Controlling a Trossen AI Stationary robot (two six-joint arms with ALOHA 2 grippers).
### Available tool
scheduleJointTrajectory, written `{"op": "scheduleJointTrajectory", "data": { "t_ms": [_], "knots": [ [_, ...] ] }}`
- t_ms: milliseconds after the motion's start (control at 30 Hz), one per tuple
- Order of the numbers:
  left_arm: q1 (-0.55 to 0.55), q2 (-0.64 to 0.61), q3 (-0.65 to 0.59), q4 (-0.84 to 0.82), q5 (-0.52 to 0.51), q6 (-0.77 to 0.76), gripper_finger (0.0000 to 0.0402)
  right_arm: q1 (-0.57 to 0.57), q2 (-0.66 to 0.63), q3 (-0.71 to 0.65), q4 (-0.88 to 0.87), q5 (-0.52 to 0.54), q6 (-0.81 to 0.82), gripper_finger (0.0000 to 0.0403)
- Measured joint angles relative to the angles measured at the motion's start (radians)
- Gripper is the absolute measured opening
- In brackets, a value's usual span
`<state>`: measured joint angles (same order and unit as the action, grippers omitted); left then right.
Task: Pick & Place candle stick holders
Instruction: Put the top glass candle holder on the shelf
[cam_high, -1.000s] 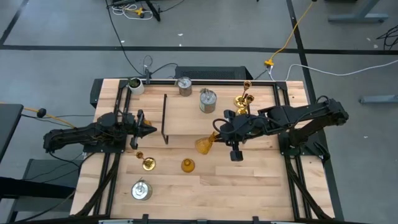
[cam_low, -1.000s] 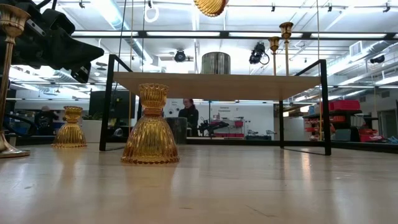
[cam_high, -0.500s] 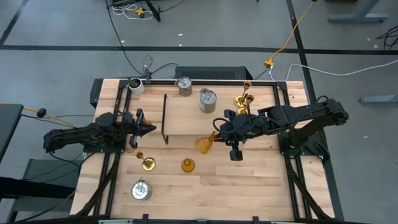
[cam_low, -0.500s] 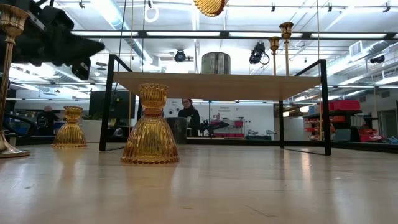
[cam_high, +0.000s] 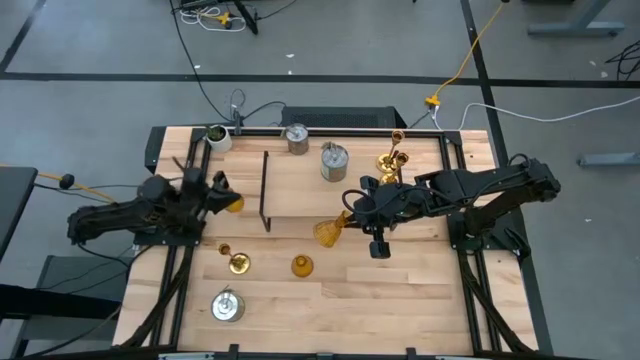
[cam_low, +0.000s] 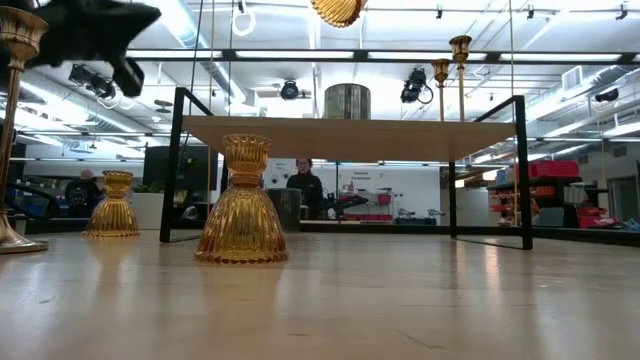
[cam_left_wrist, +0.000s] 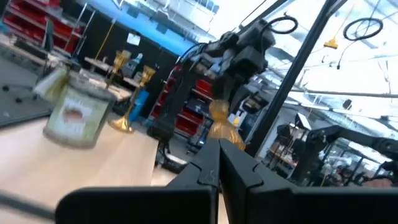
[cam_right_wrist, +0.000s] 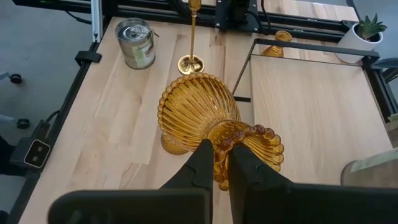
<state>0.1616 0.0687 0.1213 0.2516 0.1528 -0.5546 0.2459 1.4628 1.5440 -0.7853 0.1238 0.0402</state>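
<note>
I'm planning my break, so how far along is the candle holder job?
Still under way: a silver can and brass sticks stand on the rack. In hand: the right hand is shut on an amber holder, lifted. Left on the table: two amber holders, a brass one and a second can. The left hand is shut, empty.

Overhead looks straight down, low camera skims the tabletop; both share the wooden rack (cam_high: 266, 190).

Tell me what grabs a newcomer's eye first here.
The right gripper, over the table's middle, is shut on a ribbed amber candle holder, held tipped on its side in the air. Next, the wooden rack with black wire sides, carrying a silver can and a tall brass candlestick.
</note>
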Motion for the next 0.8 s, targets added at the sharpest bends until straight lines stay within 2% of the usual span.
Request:
{"op": "scheduleJointTrajectory", "data": {
  "t_ms": [167,500,700,800],
  "knots": [
    [0.0,0.105,0.129,-0.007,0.002,0.068,0.0007,0.0,0.0,0.0,0.0,0.0,0.0,0.0013],
    [0.001,0.446,0.439,-0.018,0.044,0.251,0.0007,0.0,0.0,0.0,0.0,0.0,0.003,0.0013],
    [0.001,0.595,0.583,-0.018,0.06,0.264,0.0011,0.0,0.0,0.0,0.0,0.0,0.004,0.0013],
    [0.001,0.653,0.646,-0.05,0.087,0.268,0.0031,0.0,0.0,0.0,0.0,0.0,0.013,0.0013]
  ]
}}
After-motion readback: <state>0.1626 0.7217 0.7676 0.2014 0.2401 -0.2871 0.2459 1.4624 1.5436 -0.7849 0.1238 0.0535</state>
